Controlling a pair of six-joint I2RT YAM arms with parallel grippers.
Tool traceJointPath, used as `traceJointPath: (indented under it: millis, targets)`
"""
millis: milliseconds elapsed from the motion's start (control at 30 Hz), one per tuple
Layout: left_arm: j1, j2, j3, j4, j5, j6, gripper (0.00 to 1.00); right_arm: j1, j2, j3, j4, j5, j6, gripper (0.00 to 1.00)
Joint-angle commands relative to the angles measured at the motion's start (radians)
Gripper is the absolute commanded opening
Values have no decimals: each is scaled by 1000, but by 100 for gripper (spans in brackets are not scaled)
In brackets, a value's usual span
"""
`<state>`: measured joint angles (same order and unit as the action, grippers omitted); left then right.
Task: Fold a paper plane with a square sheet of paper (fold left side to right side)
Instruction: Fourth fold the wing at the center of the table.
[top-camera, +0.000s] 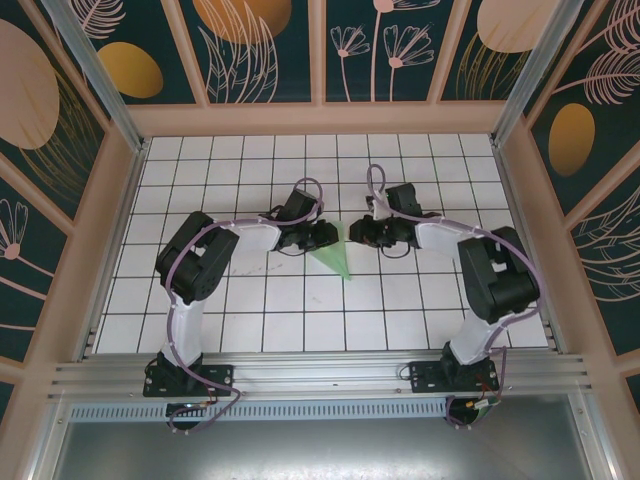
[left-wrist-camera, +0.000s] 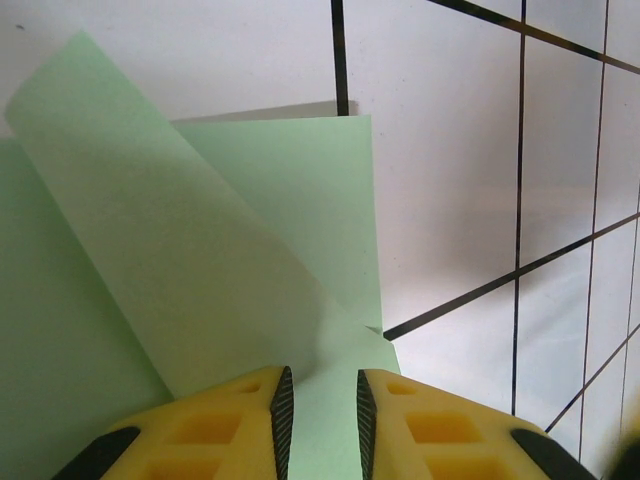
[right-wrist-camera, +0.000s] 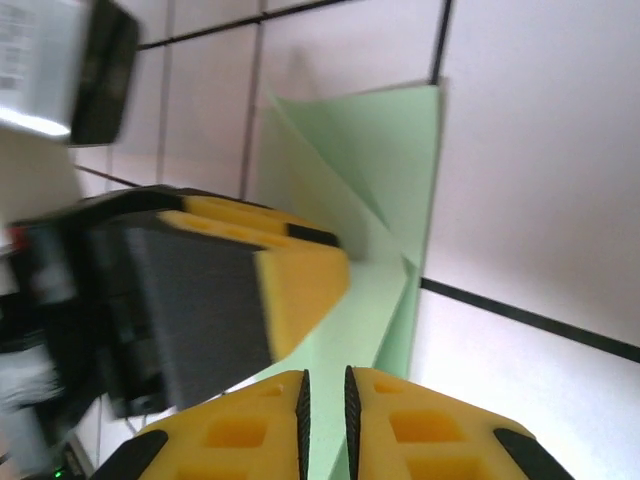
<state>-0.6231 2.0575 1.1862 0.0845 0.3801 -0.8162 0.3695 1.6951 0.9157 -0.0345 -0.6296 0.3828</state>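
The pale green paper (top-camera: 335, 258) lies mid-table as a narrow creased wedge, its tip toward the near edge. In the left wrist view one flap of the paper (left-wrist-camera: 180, 250) stands up over flatter layers. My left gripper (top-camera: 325, 237) sits at its left side, jaws a narrow gap apart (left-wrist-camera: 320, 420) with paper showing below and between the pads. My right gripper (top-camera: 360, 232) faces it from the right. Its pads (right-wrist-camera: 325, 425) are slightly apart and empty, above the table beside the paper. The left gripper's yellow finger (right-wrist-camera: 295, 270) rests on the paper close by.
The white grid table (top-camera: 250, 310) spreads on every side of the paper. Walls enclose it at the back and sides, and an aluminium rail (top-camera: 320, 372) runs along the near edge by the arm bases.
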Motion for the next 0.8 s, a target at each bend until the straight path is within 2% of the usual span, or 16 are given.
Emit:
traceJointPath:
  millis: [0,100,300,767]
  targets:
    - [2,26,-50,-132,-44,-1,26,7,-60,-48,-15,-116,12,14]
    - [2,26,-51,-133,-45,0,26,35,-55,-63,-20,-180,21,10]
    - [1,23,-51,-133,-47,-1,26,103,8,-37,-19,-206,28,9]
    - [1,22,-46,-138,-52,4,26,125,111,-18,-103,-145,-27,9]
